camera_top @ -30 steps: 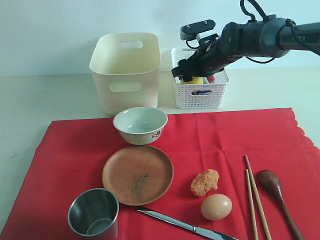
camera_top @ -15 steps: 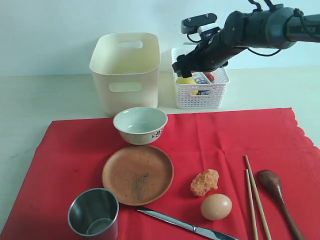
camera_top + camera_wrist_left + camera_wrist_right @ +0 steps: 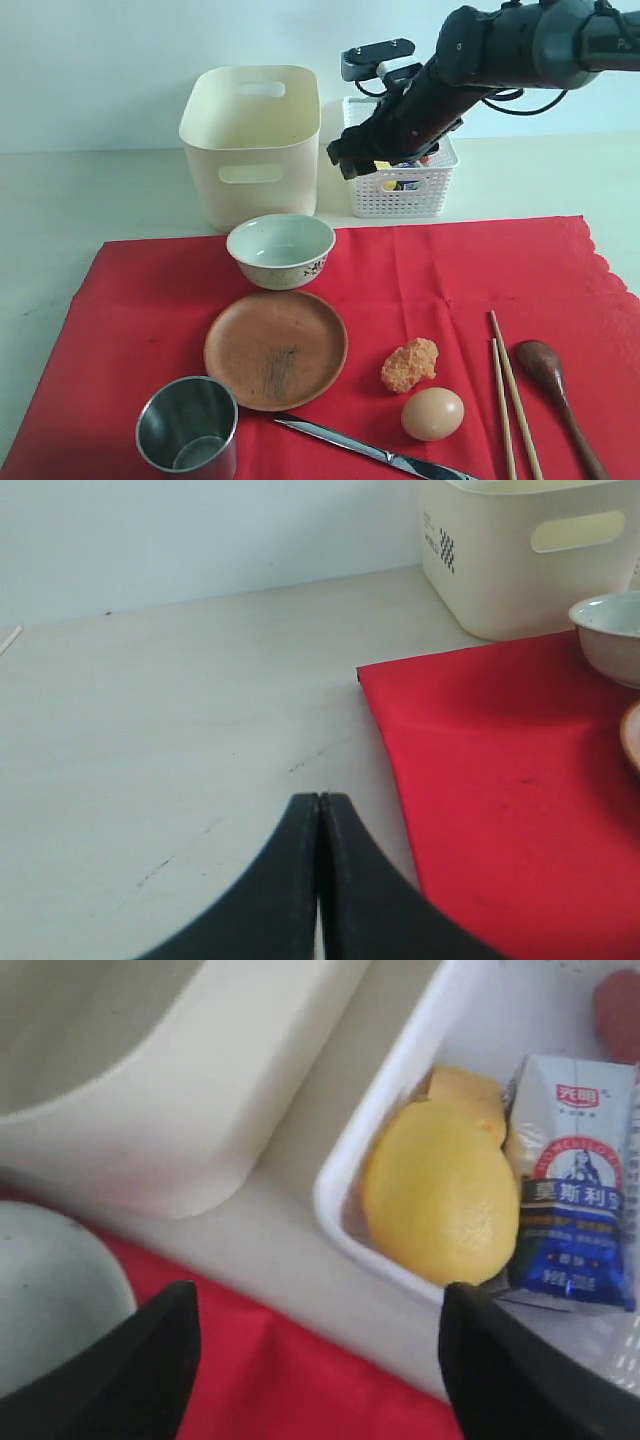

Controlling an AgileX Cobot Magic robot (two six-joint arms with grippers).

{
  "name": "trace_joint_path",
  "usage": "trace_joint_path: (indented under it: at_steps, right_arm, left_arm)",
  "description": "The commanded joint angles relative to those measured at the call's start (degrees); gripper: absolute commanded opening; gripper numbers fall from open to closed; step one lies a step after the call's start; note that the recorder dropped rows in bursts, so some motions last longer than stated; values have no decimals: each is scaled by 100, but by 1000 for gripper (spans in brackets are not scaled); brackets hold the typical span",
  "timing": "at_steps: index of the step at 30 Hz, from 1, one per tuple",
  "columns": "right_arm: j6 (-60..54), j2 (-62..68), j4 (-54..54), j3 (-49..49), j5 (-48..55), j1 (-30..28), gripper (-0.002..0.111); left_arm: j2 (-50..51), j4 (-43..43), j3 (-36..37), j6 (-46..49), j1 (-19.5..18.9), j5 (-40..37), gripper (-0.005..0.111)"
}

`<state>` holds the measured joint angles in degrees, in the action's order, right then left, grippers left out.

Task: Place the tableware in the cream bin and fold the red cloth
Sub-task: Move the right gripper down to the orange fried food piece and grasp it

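Footage from the right wrist showed a yellow lemon [image 3: 440, 1200] and a blue-and-white milk carton [image 3: 570, 1200] in the white lattice basket [image 3: 402, 190], mostly blocked in the exterior view by the black right arm [image 3: 500, 50], which bent downward with its right claw [image 3: 343, 160] partly open and empty. The left claw [image 3: 318, 880] was clenched above the pale counter [image 3: 150, 730]. The bright red rectangular cloth [image 3: 440, 270] lay flat before the tall cream plastic bin [image 3: 252, 140].
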<state>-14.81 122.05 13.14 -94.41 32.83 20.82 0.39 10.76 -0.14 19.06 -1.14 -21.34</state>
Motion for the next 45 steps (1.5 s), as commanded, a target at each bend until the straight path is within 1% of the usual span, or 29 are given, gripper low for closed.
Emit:
trace_joint_path:
  at_steps: [1, 5, 13, 21, 27, 31, 36, 39, 45]
  right_arm:
    - [-33, -601, 30, 680, -446, 82, 64]
    - [-33, -1132, 30, 1433, -765, 82, 64]
    - [-44, -2414, 30, 3273, -1825, 82, 64]
    - [-33, -3463, 30, 4527, -2251, 82, 64]
    - [-2, -4079, 30, 5491, -2833, 82, 64]
    - [-2, -4423, 30, 5831, -2665, 82, 64]
    - [-56, -4615, 30, 5927, -1741, 82, 64]
    - [-56, -4615, 30, 5927, -1399, 82, 64]
    - [-56, -4615, 40, 5927, -1294, 226, 64]
  left_arm:
    - [-39, 27, 14, 21, 23, 6, 0]
    - [-39, 27, 14, 21, 23, 6, 0]
    - [-39, 27, 14, 21, 23, 6, 0]
    - [-39, 27, 14, 21, 23, 6, 0]
    - [-39, 27, 14, 21, 23, 6, 0]
    - [-39, 27, 14, 21, 23, 6, 0]
    - [-39, 27, 14, 21, 23, 6, 0]
    - [-39, 27, 14, 21, 23, 6, 0]
    - [-39, 27, 14, 21, 23, 6, 0]
